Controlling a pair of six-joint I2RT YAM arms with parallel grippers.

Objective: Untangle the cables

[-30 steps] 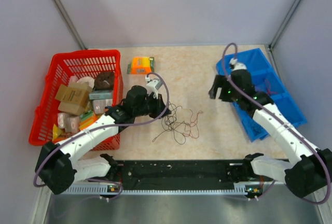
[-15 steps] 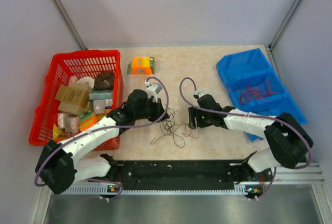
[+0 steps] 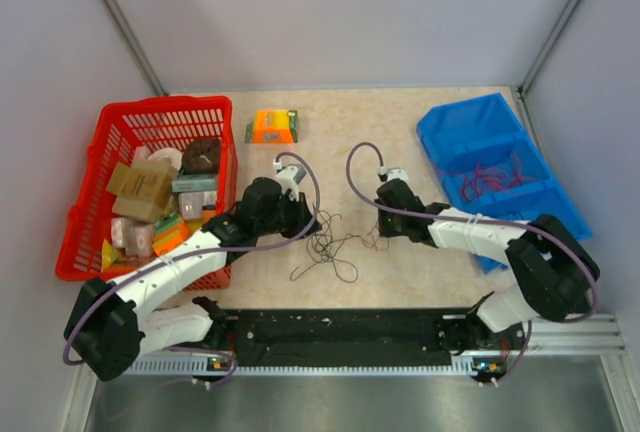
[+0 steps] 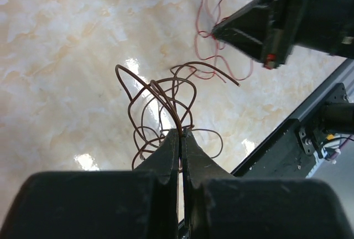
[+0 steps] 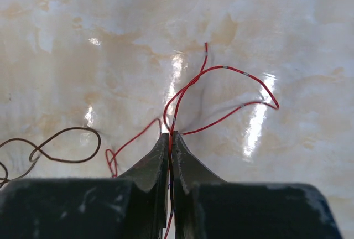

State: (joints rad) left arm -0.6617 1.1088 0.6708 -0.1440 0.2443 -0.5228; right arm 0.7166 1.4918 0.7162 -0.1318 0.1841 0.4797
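The cables (image 3: 335,244) lie as a small wiry tangle at mid-table between both arms. My left gripper (image 3: 308,220) is at the tangle's left edge, shut on dark brown strands (image 4: 160,98) that loop up from its tips (image 4: 181,131). My right gripper (image 3: 375,228) is at the tangle's right edge, shut on a thin red wire (image 5: 221,73) that runs between its tips (image 5: 170,135). In the left wrist view the red wire (image 4: 207,34) leads to the right gripper (image 4: 217,31). A brown loop (image 5: 66,145) lies to the left in the right wrist view.
A red basket (image 3: 95,167) full of boxes and packets stands at the left. A blue bin (image 3: 480,122) at the right holds more red wires (image 3: 490,174). An orange object (image 3: 272,125) lies at the back. A black rail (image 3: 340,327) runs along the near edge.
My right arm swung from the blue bin to the tangle and shut on a red wire. The left gripper stayed shut on the brown strands.
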